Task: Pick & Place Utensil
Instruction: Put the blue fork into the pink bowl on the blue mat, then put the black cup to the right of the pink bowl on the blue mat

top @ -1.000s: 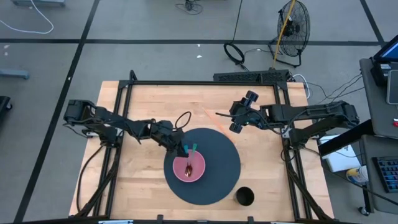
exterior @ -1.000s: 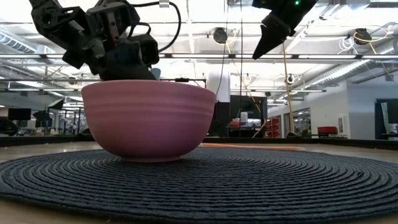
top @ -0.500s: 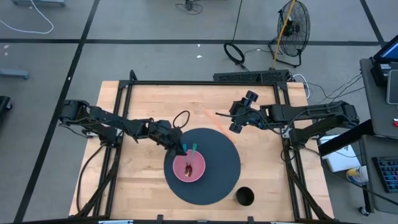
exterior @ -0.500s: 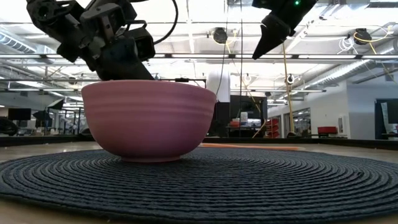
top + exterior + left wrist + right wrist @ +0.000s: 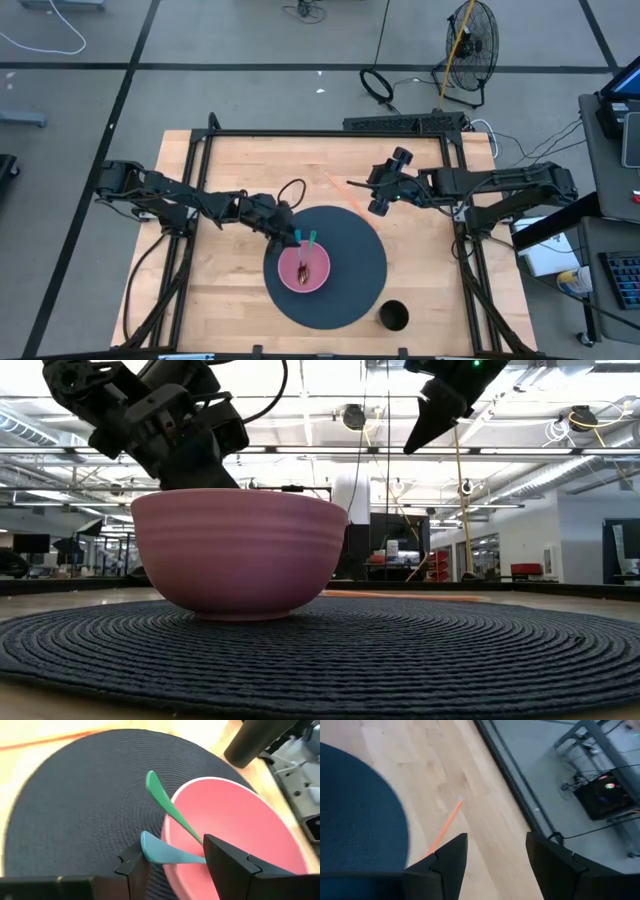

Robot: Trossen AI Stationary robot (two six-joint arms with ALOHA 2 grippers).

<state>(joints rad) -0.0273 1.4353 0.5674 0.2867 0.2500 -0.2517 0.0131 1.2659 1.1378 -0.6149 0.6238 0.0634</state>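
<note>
My left gripper (image 5: pixel 172 857) hangs at the pink bowl's (image 5: pixel 303 270) rim, jaws apart, with the blue utensil (image 5: pixel 167 853) lying between them and the green utensil (image 5: pixel 167 806) beside it, both propped in the bowl on the dark mat (image 5: pixel 350 290) near the bench's front edge. If I lift carelessly, a finger could catch a handle and flip it out. Right gripper (image 5: pixel 377 196) waits toward the back edge, jaws apart.
</note>
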